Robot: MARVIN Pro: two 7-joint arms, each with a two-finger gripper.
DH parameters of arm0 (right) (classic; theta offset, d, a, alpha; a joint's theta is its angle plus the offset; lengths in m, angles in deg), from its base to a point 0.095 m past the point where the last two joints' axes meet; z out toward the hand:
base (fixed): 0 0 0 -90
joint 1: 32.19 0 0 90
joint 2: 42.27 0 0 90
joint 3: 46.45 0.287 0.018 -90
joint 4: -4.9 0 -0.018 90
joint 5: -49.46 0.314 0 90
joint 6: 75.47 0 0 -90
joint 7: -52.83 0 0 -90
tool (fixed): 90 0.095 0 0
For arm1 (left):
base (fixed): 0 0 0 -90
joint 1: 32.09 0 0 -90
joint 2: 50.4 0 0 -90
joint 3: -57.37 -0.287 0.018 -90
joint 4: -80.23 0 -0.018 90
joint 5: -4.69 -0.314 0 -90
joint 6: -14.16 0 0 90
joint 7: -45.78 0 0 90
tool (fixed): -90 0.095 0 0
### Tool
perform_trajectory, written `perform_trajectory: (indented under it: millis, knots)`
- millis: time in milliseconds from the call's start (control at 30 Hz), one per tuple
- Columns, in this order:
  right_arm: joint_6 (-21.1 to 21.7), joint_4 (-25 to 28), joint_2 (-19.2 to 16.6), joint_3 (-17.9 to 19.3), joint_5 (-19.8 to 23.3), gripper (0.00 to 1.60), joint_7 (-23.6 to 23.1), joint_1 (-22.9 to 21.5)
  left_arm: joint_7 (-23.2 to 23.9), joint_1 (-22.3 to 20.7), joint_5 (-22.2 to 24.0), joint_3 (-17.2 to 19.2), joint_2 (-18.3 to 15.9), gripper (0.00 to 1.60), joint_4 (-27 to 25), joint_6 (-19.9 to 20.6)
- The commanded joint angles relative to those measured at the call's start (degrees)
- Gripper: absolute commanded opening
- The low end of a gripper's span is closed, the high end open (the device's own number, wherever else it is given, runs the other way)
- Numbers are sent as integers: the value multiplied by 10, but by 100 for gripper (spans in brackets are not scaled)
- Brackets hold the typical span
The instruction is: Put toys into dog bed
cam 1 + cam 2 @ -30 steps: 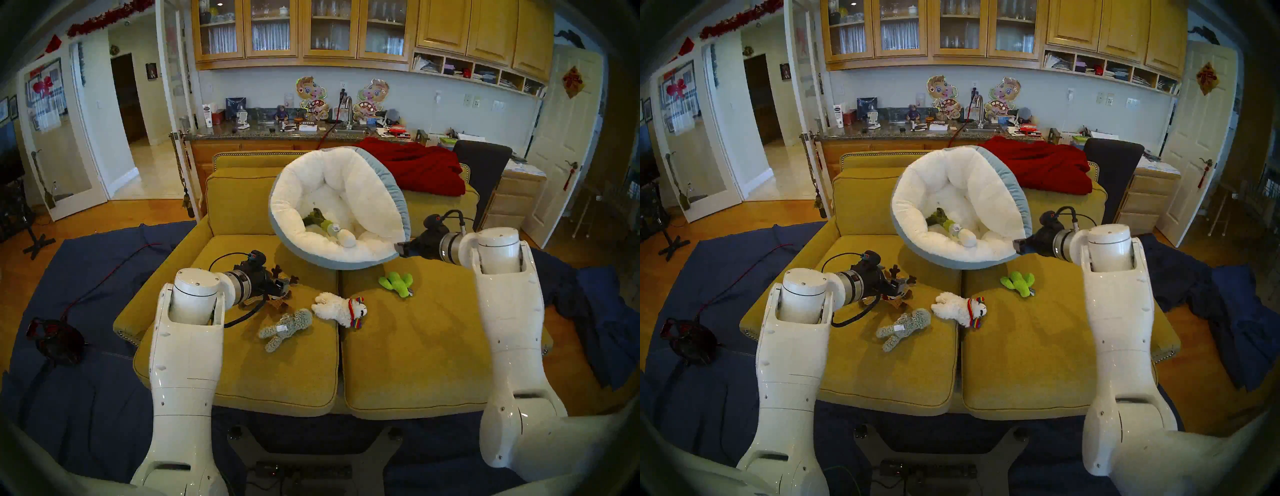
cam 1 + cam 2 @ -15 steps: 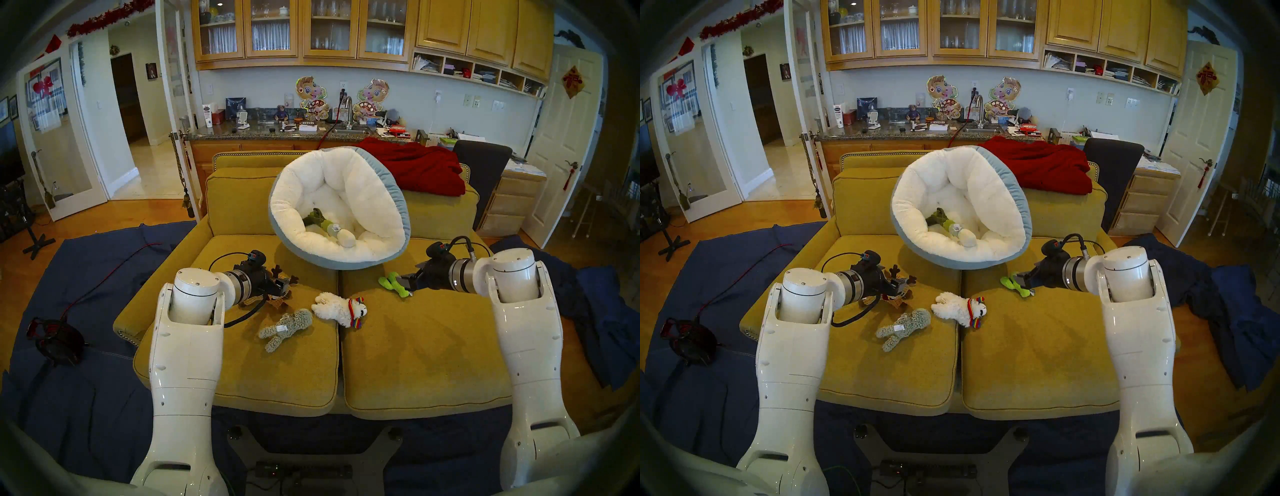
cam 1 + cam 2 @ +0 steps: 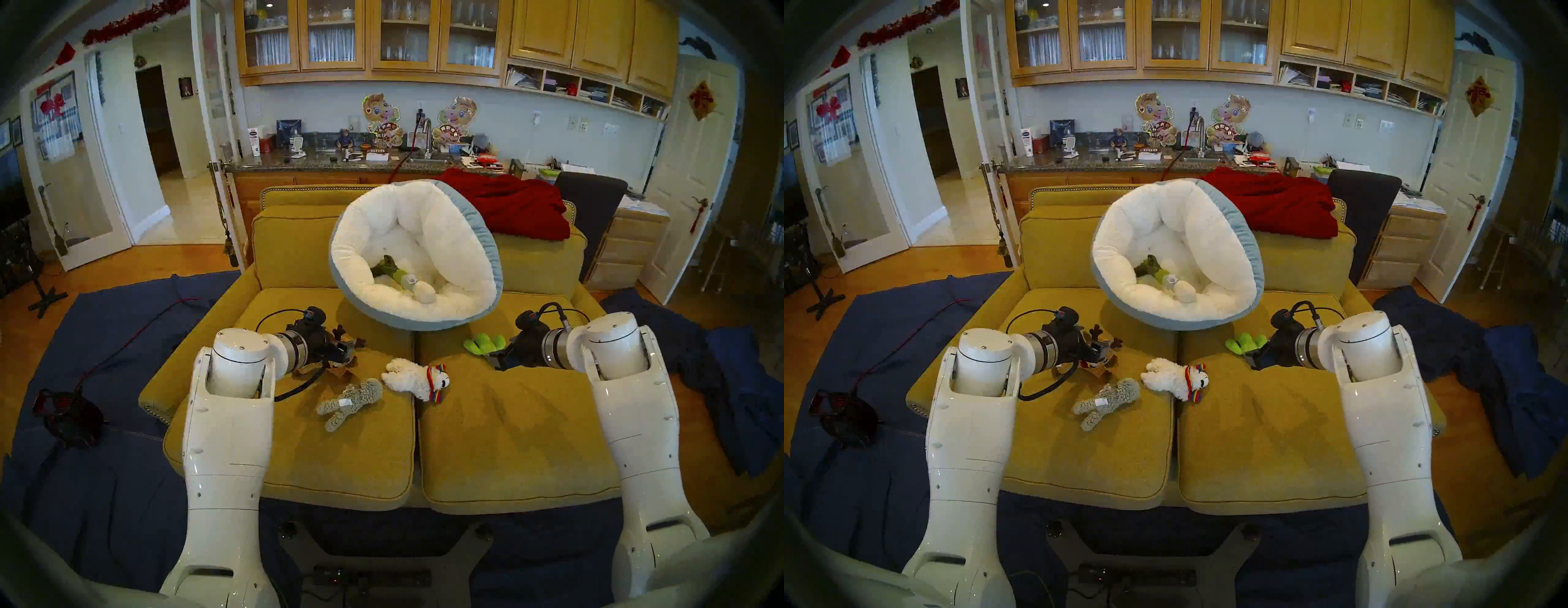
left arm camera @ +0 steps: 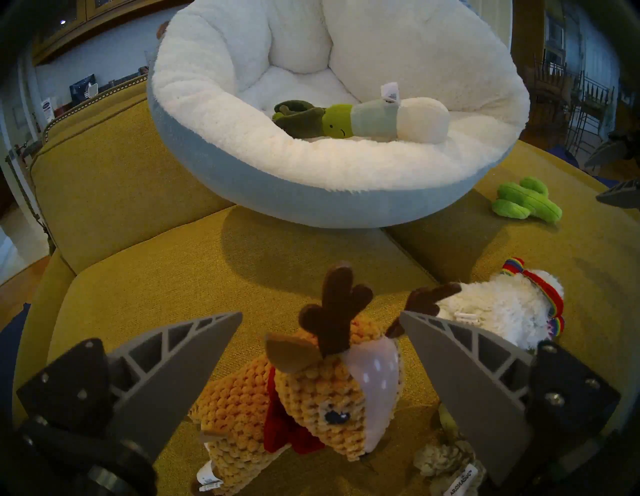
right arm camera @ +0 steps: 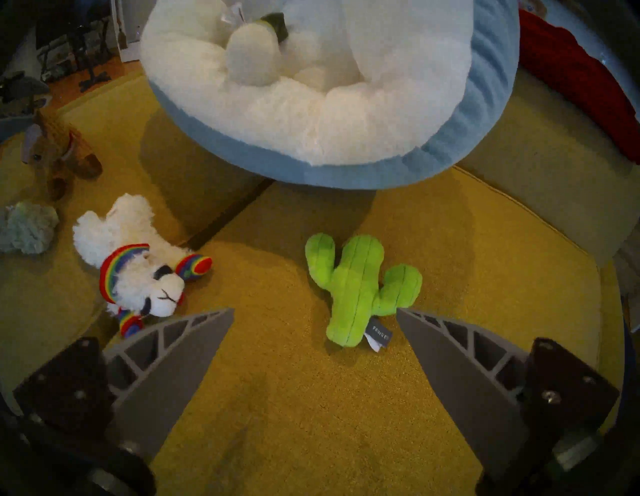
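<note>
**Two arms lining up on two toys, one toy already bedded**

Fingers on my right gripper [image 5: 313, 313] are standing wide apart and holding nothing; the lime-green plush cactus [image 5: 358, 289] is lying flat on the mustard-yellow sofa cushion worktop [image 5: 311, 398] just ahead of the tips, its foot and fabric tag nearest me and not touching either finger. My left gripper [image 4: 320, 318] is likewise spread, its fingers straddling the tan crocheted reindeer with brown antlers and red scarf [image 4: 304, 391]; I cannot tell whether the pads are touching the yarn, but they are not pinching it.

I am judging the step in hand to be the cactus pickup. To do it well, I am planning to nudge the right wrist forward until the trunk sits squarely between the fingers, not just the tag, then press slightly into the cushion before closing, since the plush is low and soft and the fabric underneath is yielding.

The large round dog bed, white fleece inside and light blue outside [image 3: 365, 299], is sitting tilted against the sofa back, well within reach of both arms. The green-and-white plush leek [image 3: 403, 278] is already lying inside it. The white fluffy llama with rainbow collar [image 3: 418, 378] and the grey fuzzy animal [image 3: 348, 401] are waiting on the worktop between my arms.
</note>
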Motion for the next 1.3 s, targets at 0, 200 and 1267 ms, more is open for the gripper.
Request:
perform_trajectory:
  millis: [0, 200, 1267]
  knots:
    - [-3, -27, 12, -5, 2, 160, 20, -69, 0, -18, 3, 0, 0, 160, -17, -2]
    - [-1, -61, 24, -4, 8, 160, 35, -86, 0, -18, 3, -1, 0, 160, -17, -2]
    - [-43, -323, 57, -12, 10, 158, 132, -215, 0, -19, 3, -1, 0, 160, -17, -2]
